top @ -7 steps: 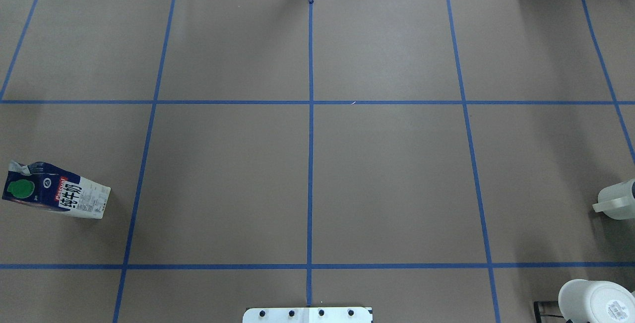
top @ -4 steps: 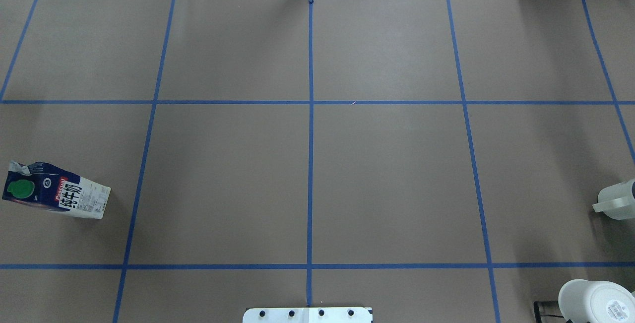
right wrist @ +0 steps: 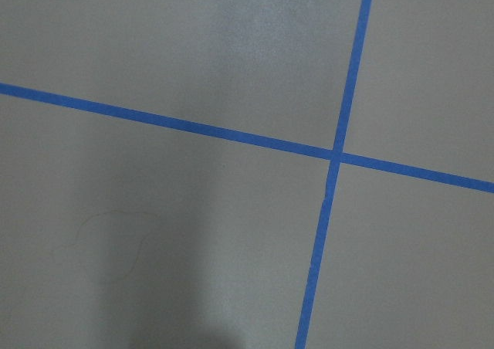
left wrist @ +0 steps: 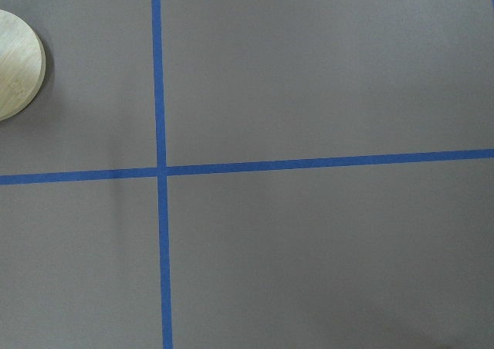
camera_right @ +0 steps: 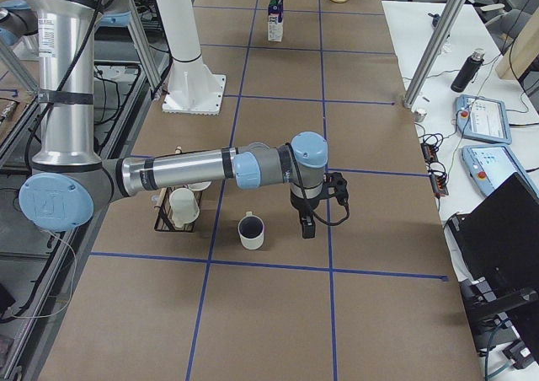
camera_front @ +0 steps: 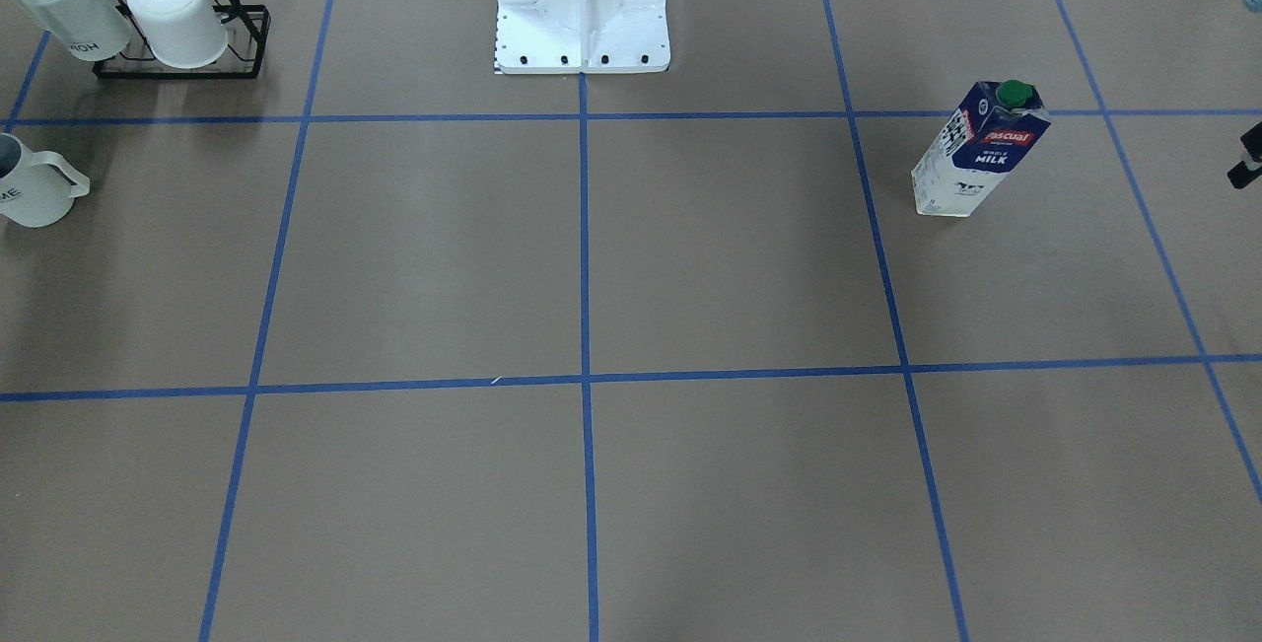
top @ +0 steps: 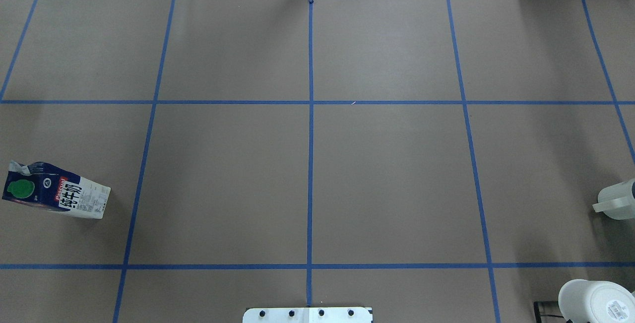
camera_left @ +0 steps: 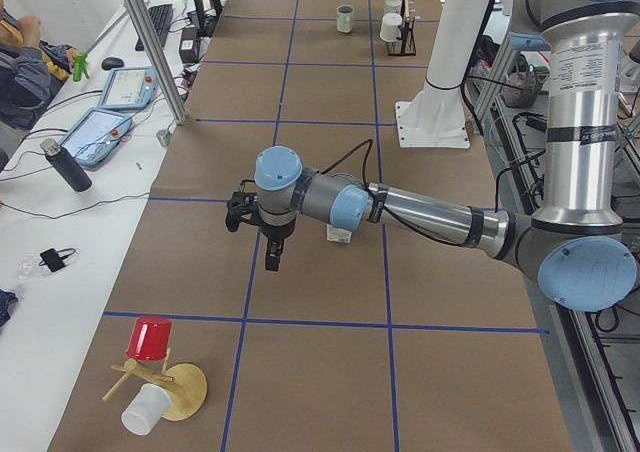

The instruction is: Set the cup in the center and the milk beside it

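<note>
The cup (camera_front: 30, 190) stands upright on my right; it also shows in the overhead view (top: 615, 200) and in the exterior right view (camera_right: 251, 231), dark inside. The milk (camera_front: 976, 151) stands upright on my left side (top: 57, 191). The center (top: 327, 114) is bare brown paper. My left gripper (camera_left: 272, 257) hangs above the table beyond the milk, apart from it; I cannot tell its state. My right gripper (camera_right: 305, 225) hangs just beside the cup, apart from it; I cannot tell its state. Neither wrist view shows fingers.
A black rack (camera_front: 177, 26) with two white mugs stands near the cup. A wooden stand (camera_left: 185, 392) with a red cup and a white cup is at the left end; its disc shows in the left wrist view (left wrist: 15, 63). The robot base (camera_front: 582, 1) sits at the near edge.
</note>
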`<state>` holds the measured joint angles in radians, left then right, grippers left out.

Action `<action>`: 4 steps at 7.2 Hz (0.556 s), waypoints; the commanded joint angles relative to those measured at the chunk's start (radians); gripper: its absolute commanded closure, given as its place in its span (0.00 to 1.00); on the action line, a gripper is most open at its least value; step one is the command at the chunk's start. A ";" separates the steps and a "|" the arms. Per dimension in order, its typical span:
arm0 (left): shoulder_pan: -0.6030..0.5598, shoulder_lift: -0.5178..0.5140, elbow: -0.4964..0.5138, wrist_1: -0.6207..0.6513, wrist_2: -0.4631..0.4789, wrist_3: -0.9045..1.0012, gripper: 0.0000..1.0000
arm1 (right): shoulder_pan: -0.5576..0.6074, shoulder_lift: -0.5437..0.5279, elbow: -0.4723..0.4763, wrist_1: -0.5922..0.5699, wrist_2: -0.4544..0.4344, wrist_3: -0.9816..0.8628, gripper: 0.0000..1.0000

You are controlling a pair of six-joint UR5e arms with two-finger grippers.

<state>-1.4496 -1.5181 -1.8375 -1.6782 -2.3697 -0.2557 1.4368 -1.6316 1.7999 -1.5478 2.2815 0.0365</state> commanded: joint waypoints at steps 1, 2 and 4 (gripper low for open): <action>0.000 -0.001 0.003 0.000 -0.003 -0.002 0.02 | -0.001 -0.007 0.001 0.000 0.007 -0.007 0.00; 0.000 0.001 0.004 0.002 0.000 -0.002 0.02 | -0.004 -0.014 0.003 0.002 0.006 0.000 0.00; 0.000 0.002 0.003 0.000 -0.005 -0.004 0.02 | -0.007 -0.051 0.006 0.005 0.038 -0.006 0.00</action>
<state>-1.4496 -1.5169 -1.8343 -1.6771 -2.3733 -0.2587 1.4316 -1.6607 1.8038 -1.5457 2.2999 0.0334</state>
